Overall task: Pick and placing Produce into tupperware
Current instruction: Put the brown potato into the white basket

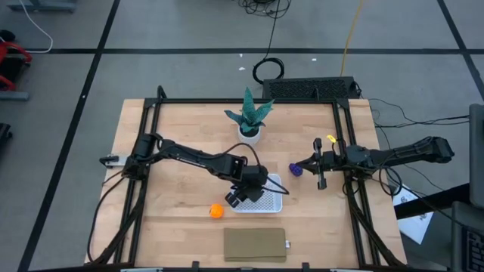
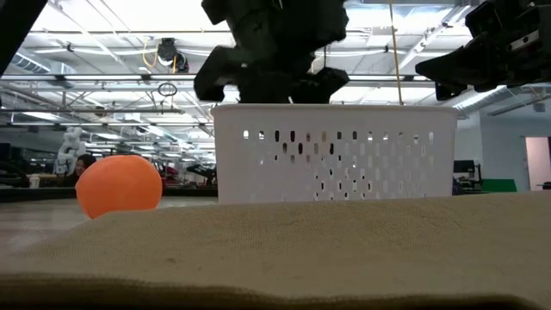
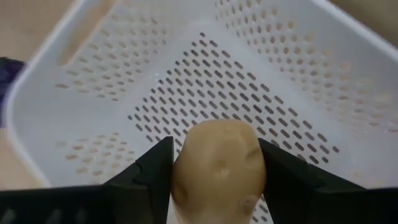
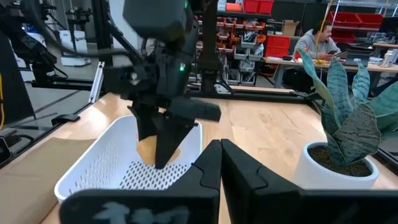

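Note:
My left gripper (image 1: 243, 193) is over the white tupperware (image 1: 270, 198) and is shut on the tan-yellow oval (image 3: 217, 167). The oval also shows in the right wrist view (image 4: 147, 149), inside the container's walls. The orange ball (image 1: 217, 211) rests on the table left of the tupperware, and shows in the low view (image 2: 120, 183). The dark purple lump (image 1: 296, 169) lies on the table just off my right gripper's tips. My right gripper (image 4: 221, 163) is shut and empty, and the low view shows it raised above the table (image 2: 482, 47). My left gripper pinches the tan-yellow oval by its two opposite sides (image 3: 180, 168) between its two fingers (image 3: 152, 171). The fingers point down from above into the tupperware. The oval sits over the perforated base (image 3: 205, 74); I cannot tell whether it touches the base.
A potted plant (image 1: 249, 119) stands at the table's far middle. A flat tan-brown pad (image 1: 255, 244) lies at the near edge, in front of the tupperware. Black frame rails run along both sides of the table. A person sits in the room beyond (image 4: 314, 40).

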Action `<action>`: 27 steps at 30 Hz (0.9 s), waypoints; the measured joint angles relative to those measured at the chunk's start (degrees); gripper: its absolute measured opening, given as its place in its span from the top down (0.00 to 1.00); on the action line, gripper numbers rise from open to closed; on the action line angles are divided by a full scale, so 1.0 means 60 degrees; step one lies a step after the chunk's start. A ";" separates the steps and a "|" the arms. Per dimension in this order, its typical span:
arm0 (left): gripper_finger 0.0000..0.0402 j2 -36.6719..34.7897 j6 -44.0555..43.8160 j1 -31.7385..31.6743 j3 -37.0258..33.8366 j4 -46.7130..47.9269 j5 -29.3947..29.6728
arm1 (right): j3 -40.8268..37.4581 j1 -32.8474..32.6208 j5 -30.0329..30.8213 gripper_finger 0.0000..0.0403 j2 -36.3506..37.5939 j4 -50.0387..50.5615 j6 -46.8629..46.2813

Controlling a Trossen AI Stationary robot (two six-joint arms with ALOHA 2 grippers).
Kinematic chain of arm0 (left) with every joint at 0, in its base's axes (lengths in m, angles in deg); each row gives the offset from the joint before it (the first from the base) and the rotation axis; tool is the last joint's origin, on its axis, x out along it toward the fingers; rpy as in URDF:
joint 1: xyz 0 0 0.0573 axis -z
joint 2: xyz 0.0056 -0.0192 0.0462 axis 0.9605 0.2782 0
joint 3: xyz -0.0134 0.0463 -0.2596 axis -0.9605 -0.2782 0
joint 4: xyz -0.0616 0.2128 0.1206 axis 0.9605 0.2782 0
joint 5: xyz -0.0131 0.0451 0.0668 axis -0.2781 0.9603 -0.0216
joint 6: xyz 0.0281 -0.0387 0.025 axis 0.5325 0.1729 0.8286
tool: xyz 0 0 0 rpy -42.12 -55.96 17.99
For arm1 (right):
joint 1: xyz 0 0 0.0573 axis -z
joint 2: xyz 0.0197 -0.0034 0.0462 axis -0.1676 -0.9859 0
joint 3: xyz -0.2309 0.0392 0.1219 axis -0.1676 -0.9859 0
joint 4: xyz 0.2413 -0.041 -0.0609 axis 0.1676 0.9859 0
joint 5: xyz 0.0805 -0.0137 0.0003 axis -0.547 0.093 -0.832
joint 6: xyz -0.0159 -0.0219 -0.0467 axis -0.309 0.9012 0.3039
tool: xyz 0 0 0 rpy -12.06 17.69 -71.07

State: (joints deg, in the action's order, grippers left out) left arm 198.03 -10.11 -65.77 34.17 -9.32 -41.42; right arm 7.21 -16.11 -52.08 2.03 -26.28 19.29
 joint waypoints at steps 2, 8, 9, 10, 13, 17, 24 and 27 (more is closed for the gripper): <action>0.54 0.0029 0.0045 0.0000 -0.0004 0.0127 -0.0001 | 0.0000 0.0000 0.0000 1.00 -0.0004 0.0004 0.0000; 0.52 0.0159 -0.0128 -0.0018 -0.0007 0.0185 -0.0005 | -0.0003 0.0000 0.0000 1.00 -0.0021 0.0000 0.0000; 0.52 0.0170 -0.0206 -0.0025 -0.0004 0.0115 -0.0008 | -0.0003 0.0000 0.0000 1.00 -0.0022 0.0000 0.0000; 0.52 0.0170 -0.0266 -0.0029 0.0000 0.0114 -0.0008 | -0.0003 0.0000 0.0000 1.00 -0.0018 0.0000 0.0000; 0.53 0.0218 -0.0430 -0.0047 0.0000 0.0245 -0.0015 | 0.0000 0.0000 0.0000 1.00 -0.0020 -0.0016 0.0000; 0.54 0.0372 -0.0440 -0.0055 -0.0004 0.0330 -0.0015 | -0.0003 0.0000 0.0000 1.00 -0.0022 -0.0051 0.0000; 0.51 0.0627 -0.0413 -0.0062 -0.0005 0.0289 -0.0016 | -0.0003 0.0000 0.0001 1.00 -0.0066 -0.0073 0.0000; 0.51 0.0666 -0.0396 -0.0066 0.0000 0.0363 -0.0012 | -0.0002 0.0000 0.0000 1.00 -0.0084 -0.0073 0.0004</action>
State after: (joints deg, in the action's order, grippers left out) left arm 202.02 -12.49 -66.17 34.17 -7.14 -41.49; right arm 7.20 -16.11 -52.08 1.53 -26.72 19.31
